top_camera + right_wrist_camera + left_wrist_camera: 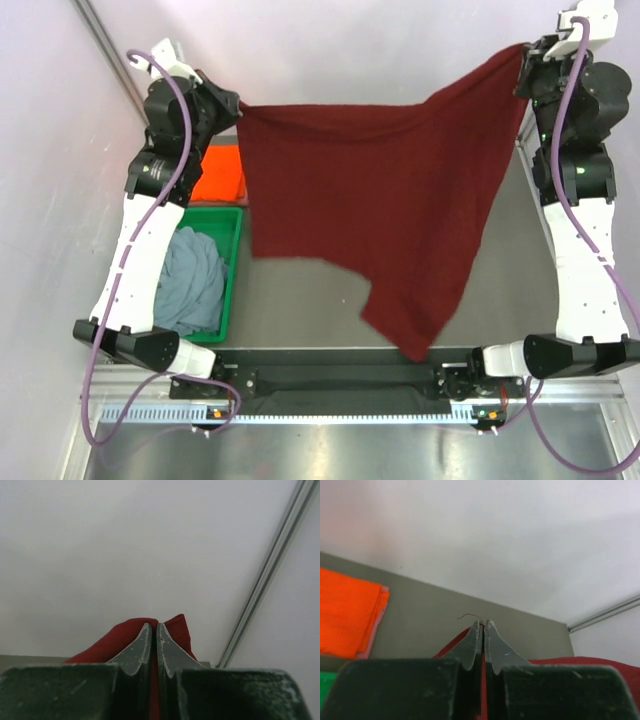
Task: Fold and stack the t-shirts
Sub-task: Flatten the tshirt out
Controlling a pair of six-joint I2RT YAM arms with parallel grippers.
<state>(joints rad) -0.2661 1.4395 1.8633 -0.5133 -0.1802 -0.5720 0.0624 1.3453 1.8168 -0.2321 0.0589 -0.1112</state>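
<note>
- Dark maroon red cloth t-shirt (370, 200) hangs spread between the two tools, lifted off the flat grey counter (300, 310). Its top edge runs from one tool to the other, and its lowest corner droops toward the arm bases, closer to the right tool's side.
- Left tool (236, 108) (483, 626) is clenched on one upper corner of the shirt. In its wrist view the fingers press together on maroon cloth, with a loose thread at the tips.
- Right tool (522, 62) (154, 628) is clenched on the other upper corner, with maroon cloth bunched up around its tips.
- Bright orange folded cloth t-shirt (220, 172) (345, 610) lies flat on the counter, just to the left of the left tool and below it.
- Green plastic tray (234, 262) sits nearer the bases than the left tool, partly under that arm. It holds a crumpled grey-blue cloth t-shirt (195, 280).
- Pale plain walls (380, 40) stand close behind both tools and along the left side. A silver metal frame post (265, 580) rises just right of the right tool.
- Bare counter shows beneath the hanging shirt and across to the right arm.
- A black crossbar (330, 380) and a slotted silver rail (330, 412) run along the near edge, between the bases.
</note>
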